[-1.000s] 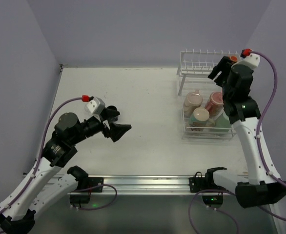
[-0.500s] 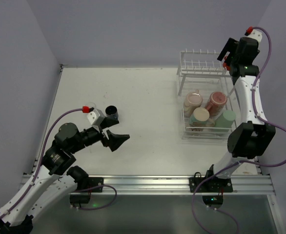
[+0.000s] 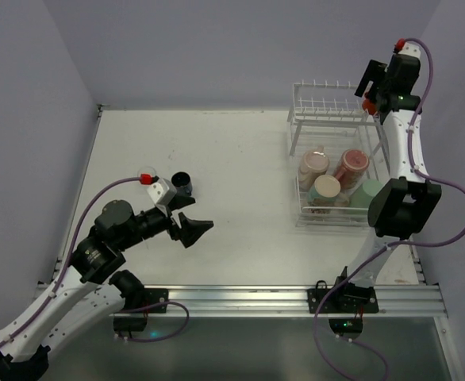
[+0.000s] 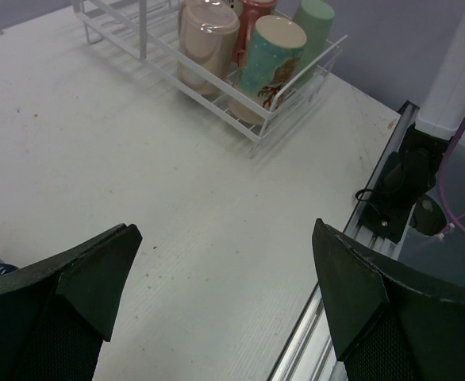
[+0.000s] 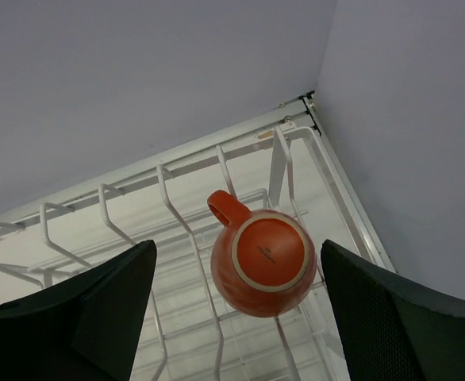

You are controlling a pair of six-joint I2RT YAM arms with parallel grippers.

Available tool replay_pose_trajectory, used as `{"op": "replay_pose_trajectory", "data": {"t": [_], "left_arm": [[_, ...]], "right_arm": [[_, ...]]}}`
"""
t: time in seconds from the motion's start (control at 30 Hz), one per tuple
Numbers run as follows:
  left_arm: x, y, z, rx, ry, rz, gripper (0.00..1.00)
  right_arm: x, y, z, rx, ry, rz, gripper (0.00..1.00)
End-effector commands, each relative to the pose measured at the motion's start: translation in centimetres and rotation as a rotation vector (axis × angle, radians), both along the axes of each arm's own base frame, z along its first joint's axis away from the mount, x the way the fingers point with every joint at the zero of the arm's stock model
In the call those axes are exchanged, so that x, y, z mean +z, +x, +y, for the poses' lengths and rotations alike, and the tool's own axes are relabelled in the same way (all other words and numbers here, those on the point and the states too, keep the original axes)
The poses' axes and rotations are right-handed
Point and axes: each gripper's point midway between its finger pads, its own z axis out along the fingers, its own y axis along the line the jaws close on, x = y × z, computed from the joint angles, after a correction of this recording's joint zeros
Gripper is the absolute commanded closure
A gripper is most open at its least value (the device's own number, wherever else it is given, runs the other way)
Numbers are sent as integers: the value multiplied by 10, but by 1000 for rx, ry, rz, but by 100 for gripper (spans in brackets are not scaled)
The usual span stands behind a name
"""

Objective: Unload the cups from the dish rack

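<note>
Fingers [image 4: 82, 298] of left gripper [image 3: 197, 213]: spread to full width, nothing between them, nothing held. Hovers high over table [image 3: 240, 151], left of centre, tips pointing toward the rack side. Just behind it, small dark blue cup [image 3: 182, 182] upright on the table, apart from the fingers. Shows only as a blue sliver at the left edge of the left wrist view.

Over at right gripper [image 5: 239, 248]: raised high at the far right, above the upper shelf of dish rack [image 3: 328, 105]. Fingers [image 5: 391, 317] apart, one to each side of small orange-red cup [image 5: 263, 266], with a gap on both sides and no contact seen. Holds nothing. Cup upside down on the upper shelf among upright prongs [image 5: 169, 198], base toward the camera. Handle toward upper left in the right wrist view, close to the shelf's end.

Lower tier of rack, right side of table: four larger cups packed together, tilted, bases up. Far left, pale pink cup [image 3: 313, 164]. Far right, red-pink cup [image 3: 351, 164]. Near left, cream cup [image 3: 325, 190], patterned on its side in the left wrist view. Near right, light green cup [image 3: 368, 193]. All four touching or almost touching their neighbours. Rack well apart from left gripper.
</note>
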Motion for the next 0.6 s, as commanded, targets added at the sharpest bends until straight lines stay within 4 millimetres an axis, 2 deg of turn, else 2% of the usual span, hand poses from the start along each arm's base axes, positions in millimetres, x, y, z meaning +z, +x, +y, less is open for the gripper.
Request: {"op": "replay_pose_trajectory", "data": {"t": [0.0,0.23,0.37,0.57], "left_arm": [[4,4,2,18,9,-27,0],[2,7,2,28,17,-21,0],[0,9,2,33,22,-15,0],[-2,12,2,44,26,-9,0]], "right_arm": [[-4,4,-3,13,-29,29,14],[-13,10,-10,2,-57,54,16],[-16,14,-12,5,-65,59,23],[-21,16,-12,1,-65,65,28]]}}
